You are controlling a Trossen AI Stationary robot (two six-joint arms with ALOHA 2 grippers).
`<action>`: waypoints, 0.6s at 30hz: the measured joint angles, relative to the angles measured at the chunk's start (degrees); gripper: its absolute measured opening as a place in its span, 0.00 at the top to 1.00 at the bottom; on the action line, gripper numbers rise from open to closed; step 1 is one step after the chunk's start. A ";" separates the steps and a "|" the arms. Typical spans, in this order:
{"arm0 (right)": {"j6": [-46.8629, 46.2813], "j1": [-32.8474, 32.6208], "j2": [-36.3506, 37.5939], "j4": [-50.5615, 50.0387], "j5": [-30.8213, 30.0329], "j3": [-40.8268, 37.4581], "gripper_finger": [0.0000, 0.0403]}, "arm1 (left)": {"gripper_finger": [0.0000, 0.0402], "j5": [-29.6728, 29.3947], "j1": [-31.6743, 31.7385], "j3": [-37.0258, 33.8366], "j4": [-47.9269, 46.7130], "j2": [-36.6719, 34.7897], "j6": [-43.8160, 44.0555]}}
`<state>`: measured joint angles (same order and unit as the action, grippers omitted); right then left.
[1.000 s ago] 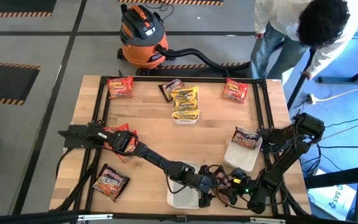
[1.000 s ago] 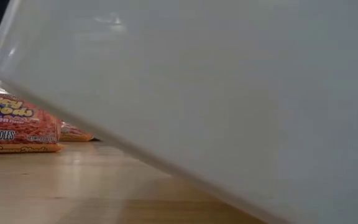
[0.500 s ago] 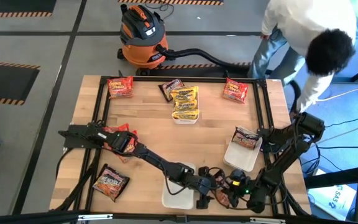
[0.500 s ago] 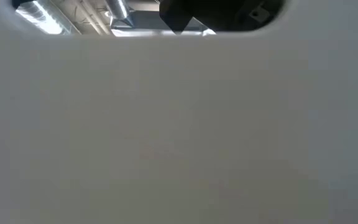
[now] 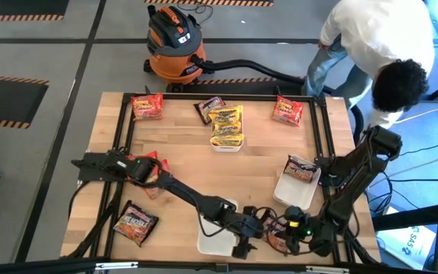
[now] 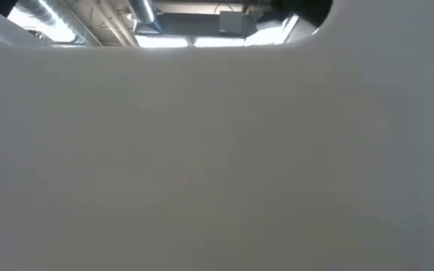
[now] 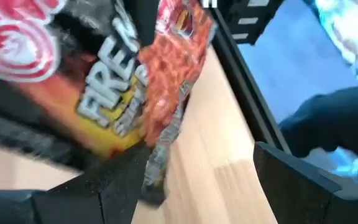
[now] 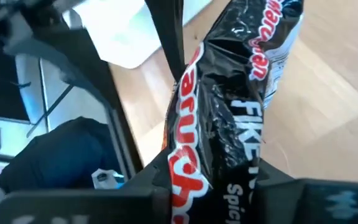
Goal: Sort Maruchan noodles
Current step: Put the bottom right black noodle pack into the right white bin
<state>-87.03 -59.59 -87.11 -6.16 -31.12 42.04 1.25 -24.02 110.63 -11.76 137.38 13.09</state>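
The high view shows the whole wooden table, with both grippers meeting at its near edge. The right gripper is closed on a dark packet of Maruchan noodles; the right wrist view confirms this, the crinkled black wrapper pinched between the two fingers, a detail the overhead picture shows only as a small reddish patch. The left gripper stands with its fingers spread wide just beside that packet, over the near white tray. The left wrist view shows the same wrapper close ahead of the spread fingers, without visible contact. The low view is filled almost wholly by a white surface and gives nothing on the grippers. Only the high view accounts for the remaining packets: a stack of yellow packets in the far tray, a dark one beside that stack, red packets at the far left and far right, a packet in the right tray, one at the near left corner, and two red ones under the left arm. Beyond the table stand an orange shop vacuum and a person in a white top, bending forward.
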 joint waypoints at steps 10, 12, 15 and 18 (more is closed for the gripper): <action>7.34 0.00 9.68 -2.93 -2.17 0.00 0.82 | 0.28 -0.04 -0.88 0.04 -19.34 -10.40 -5.81; 7.90 0.00 12.31 -6.02 -2.87 0.00 0.82 | 0.28 0.94 -1.77 0.04 -24.21 -12.68 -8.06; 8.07 0.07 16.27 -11.78 -4.12 0.32 0.82 | 0.28 1.71 -3.15 0.02 -29.20 -16.13 -8.80; 8.09 0.07 19.73 -21.80 -5.89 2.94 0.82 | 0.28 1.93 -4.07 -0.60 -31.15 -19.21 -9.00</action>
<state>-78.94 -59.53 -67.39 -27.96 -37.01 44.98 3.17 -28.08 110.02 -42.91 118.16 4.10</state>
